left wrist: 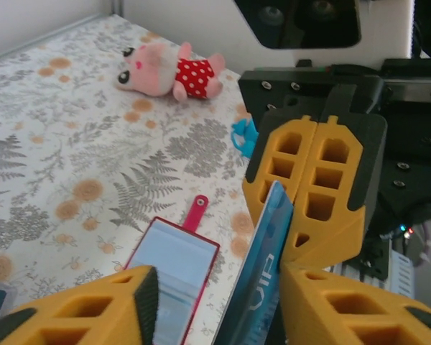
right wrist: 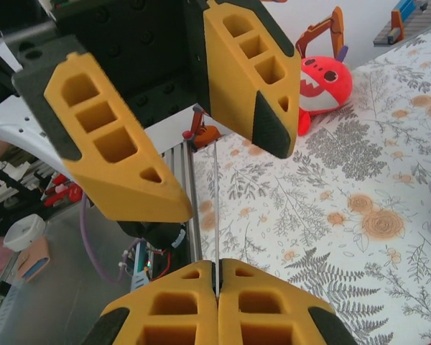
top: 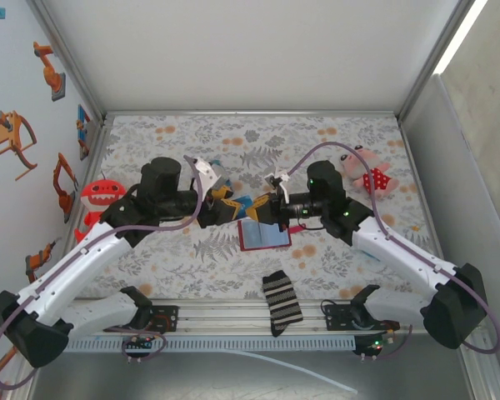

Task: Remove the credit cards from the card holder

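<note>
The card holder (top: pixel 264 236) lies open on the flowered cloth, dark red with blue-grey pockets (left wrist: pixel 171 267) and its snap tab (left wrist: pixel 196 212) pointing away. Above it the two grippers meet tip to tip. My right gripper (right wrist: pixel 217 267) is shut on a teal credit card (left wrist: pixel 262 280), which appears edge-on as a thin line (right wrist: pixel 215 208) in the right wrist view. The card stands upright between the spread fingers of my left gripper (left wrist: pixel 219 280), close against its right-hand finger (left wrist: pixel 345 305). From above, the left gripper (top: pixel 233 208) faces the right gripper (top: pixel 262 204).
A pink plush pig (top: pixel 362 173) lies at the back right, and a red plush monster (top: pixel 100 196) sits at the left edge. A striped sock (top: pixel 282 302) hangs over the front rail. A small blue toy (top: pixel 221 187) rests behind the left gripper.
</note>
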### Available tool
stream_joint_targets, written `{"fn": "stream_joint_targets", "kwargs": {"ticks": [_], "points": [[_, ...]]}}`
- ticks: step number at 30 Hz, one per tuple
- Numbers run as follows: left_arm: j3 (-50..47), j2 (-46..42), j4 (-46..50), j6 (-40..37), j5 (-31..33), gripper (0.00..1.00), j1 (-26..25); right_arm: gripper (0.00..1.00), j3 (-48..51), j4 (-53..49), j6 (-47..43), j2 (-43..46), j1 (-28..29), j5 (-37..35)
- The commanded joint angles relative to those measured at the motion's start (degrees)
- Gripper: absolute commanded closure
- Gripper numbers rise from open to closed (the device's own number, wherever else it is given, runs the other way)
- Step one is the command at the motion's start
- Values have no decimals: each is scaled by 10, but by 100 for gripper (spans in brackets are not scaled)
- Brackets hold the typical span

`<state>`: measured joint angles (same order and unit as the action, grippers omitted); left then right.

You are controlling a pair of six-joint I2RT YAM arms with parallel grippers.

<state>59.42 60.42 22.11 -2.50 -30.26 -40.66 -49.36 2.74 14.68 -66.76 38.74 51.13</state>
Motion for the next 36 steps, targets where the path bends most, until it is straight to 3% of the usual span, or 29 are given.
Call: {"fn": "stream_joint_targets", "kwargs": {"ticks": [1,5,15,21,23,30,36], "points": [[22,10,40,-22,-71,61,11,100,-20,-26,-28,-1,5,10],[23,18,44,-22,-88,76,22,100,-21,-34,-35,1,5,11],[25,45,58,-44,-127,68,26,100,-25,-40,-39,-2,5,14],[26,54,54,-45,-130,97,28,100,-25,-44,-40,-1,5,11],[26,53,53,-45,-124,100,30,100,-26,-50,-41,-1,5,3],[23,35,41,-45,-18,100,32,66,-42,-109,-64,12,5,-54],[-29,-20,-32,-50,107,100,37,54,-45,-143,-78,37,5,-111]]}}
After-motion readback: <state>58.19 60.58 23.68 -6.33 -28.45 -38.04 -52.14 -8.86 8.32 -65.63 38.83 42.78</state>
